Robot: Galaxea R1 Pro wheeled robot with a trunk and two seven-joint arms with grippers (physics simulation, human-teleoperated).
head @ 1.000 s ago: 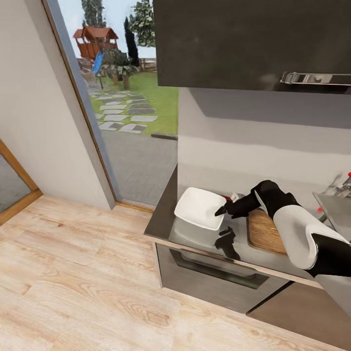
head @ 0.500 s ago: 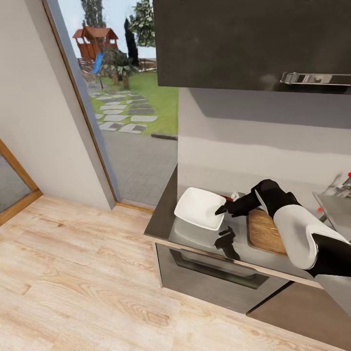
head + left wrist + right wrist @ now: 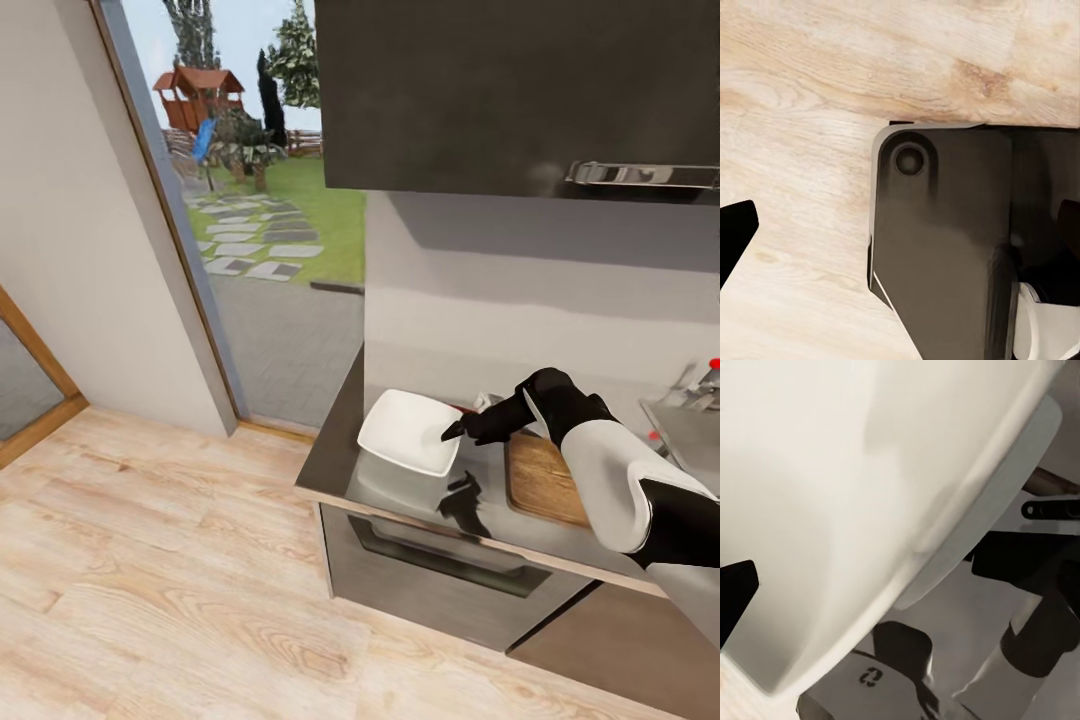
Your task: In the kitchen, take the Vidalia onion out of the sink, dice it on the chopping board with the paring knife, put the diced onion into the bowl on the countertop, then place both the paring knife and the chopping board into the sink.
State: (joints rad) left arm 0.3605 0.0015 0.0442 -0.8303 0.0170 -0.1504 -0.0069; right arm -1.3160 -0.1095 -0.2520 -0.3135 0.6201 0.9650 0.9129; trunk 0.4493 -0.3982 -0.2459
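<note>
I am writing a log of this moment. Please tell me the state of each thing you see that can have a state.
bowl: flat on the countertop, with the right gripper open at its right edge; looks empty.
chopping board: lies flat on the countertop, partly behind the right arm.
paring knife: only a red bit shows behind the bowl; position unclear.
sink: only its edge is in view.
left gripper: open or shut, cannot tell.

I read one mark, a small "2" on a light grey robot part in my right wrist view.
</note>
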